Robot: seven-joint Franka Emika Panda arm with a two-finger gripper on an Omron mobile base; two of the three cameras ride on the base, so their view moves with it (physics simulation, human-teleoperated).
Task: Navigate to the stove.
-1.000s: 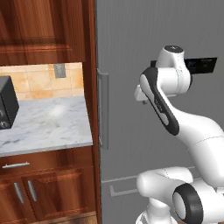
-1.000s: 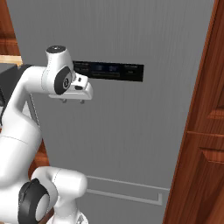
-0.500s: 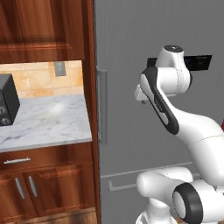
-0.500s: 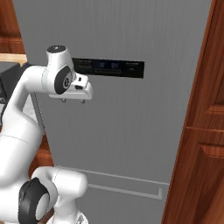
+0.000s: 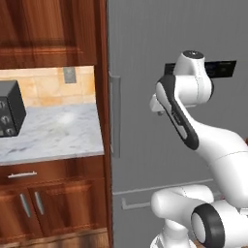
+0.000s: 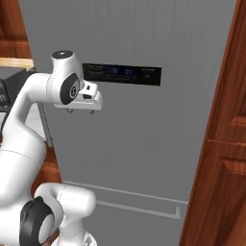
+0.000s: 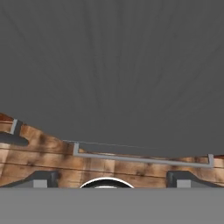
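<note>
The robot faces a tall grey fridge (image 5: 155,72) whose door fills most of both base views. A dark control panel (image 6: 122,74) runs across the door, a vertical bar handle (image 5: 115,116) sits at its left edge, and a horizontal handle (image 6: 139,206) crosses the lower drawer. The arm is folded upright in front of the door, with the gripper (image 6: 80,111) pointing down just beside the panel; its fingertips (image 7: 43,178) stand well apart near the bottom corners of the hand view, so the gripper is spread and holds nothing. That view looks down the grey door to the drawer handle (image 7: 140,155) and the wooden floor (image 7: 48,157).

Left of the fridge, a marble surface (image 5: 53,133) carries a small black toaster oven (image 5: 10,109), above wooden cabinets (image 5: 48,203). A wooden panel (image 6: 221,144) borders the fridge on the right. No stove is visible.
</note>
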